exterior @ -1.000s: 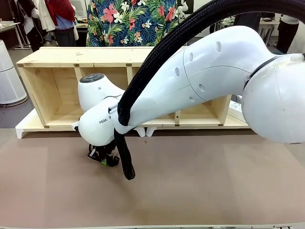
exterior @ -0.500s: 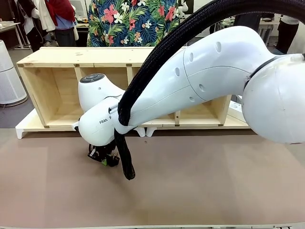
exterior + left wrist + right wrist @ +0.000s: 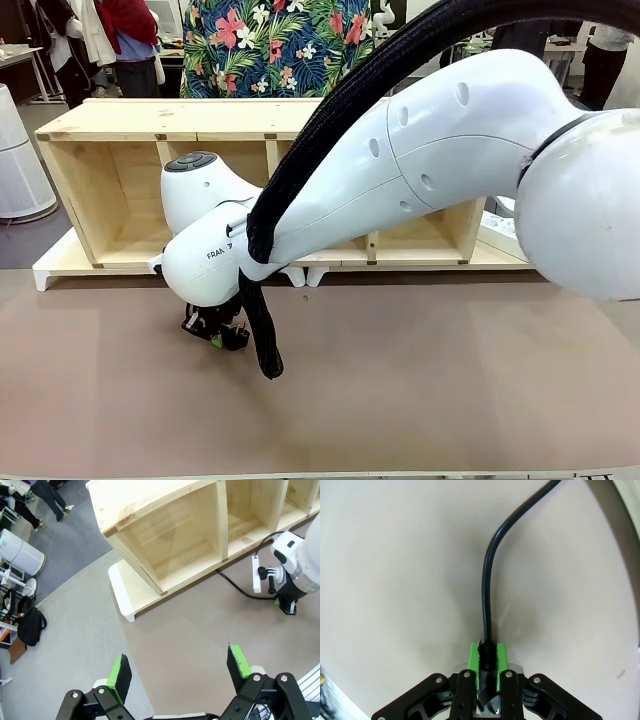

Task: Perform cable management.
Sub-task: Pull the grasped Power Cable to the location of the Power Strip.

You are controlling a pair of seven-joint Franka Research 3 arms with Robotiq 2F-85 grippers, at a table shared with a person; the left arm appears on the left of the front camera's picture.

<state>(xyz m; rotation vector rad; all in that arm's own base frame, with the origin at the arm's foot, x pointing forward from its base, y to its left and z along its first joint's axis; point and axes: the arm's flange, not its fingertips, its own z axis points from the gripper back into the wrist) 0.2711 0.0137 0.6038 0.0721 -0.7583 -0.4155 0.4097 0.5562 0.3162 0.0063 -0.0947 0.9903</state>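
A long pale wooden shelf unit (image 3: 110, 170) with open compartments rests on a white board (image 3: 55, 268) at the far side of the brown tabletop (image 3: 450, 380). A white power strip (image 3: 256, 575) lies at its right end. Behind the unit stands a person in a floral shirt (image 3: 270, 45), with a white air purifier (image 3: 15, 160) at the left.

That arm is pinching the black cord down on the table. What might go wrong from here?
The right gripper holds the thin black power cable between narrow green pads, so it might slip out. The cable runs back to the foot of the pale wooden shelf; a pull could snag there.
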